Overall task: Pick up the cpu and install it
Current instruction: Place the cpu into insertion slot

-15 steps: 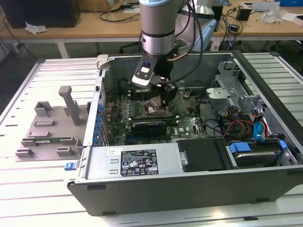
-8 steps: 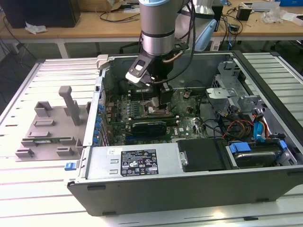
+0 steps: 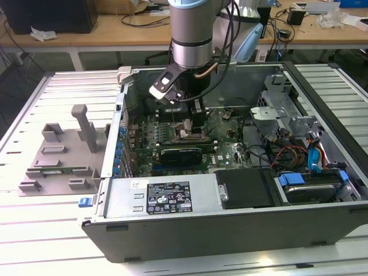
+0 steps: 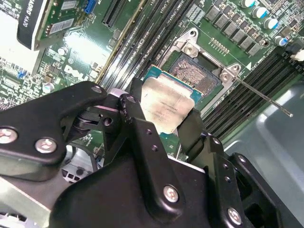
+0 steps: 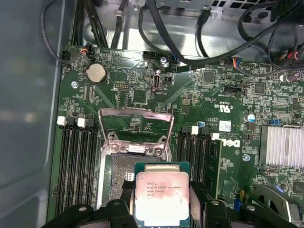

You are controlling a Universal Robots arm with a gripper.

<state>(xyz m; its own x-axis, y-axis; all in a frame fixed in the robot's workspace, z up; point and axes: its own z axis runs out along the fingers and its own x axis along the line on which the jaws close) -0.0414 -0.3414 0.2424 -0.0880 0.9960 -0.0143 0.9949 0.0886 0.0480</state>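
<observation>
Open computer case (image 3: 230,230) with the arm reaching into it. The gripper (image 3: 192,118) hangs over the motherboard (image 3: 227,146), at the socket.

Pincer. In both wrist views the two black fingers (image 4: 135,111) are closed to the width of the cpu (image 4: 166,107) and clamp it by two opposite edges. The silver-grey lid faces away from the board, and the cpu lies roughly level with it.

Place of the cpu. It is at the socket (image 4: 202,71) but offset from it. In the second wrist view it covers the socket corner nearest the fingers, while most of the contact field is bare. In the first wrist view the cpu (image 5: 162,197) lies on the side of the socket away from the hinged frame (image 5: 135,126). Whether it hangs above the socket or touches its rim cannot be told.

Socket. The frame is swung up and open. The thin lever (image 4: 263,97) is released and stands out over the memory slots (image 4: 237,102) beside the socket.

Progress, as judged. The pick-up is done and the cpu has been carried to the socket. It is not centred on the contact field and not seated. The frame is unlatched, so the installation is unfinished. A grey holder (image 3: 57,155) lies outside the case, well apart from the socket.
</observation>
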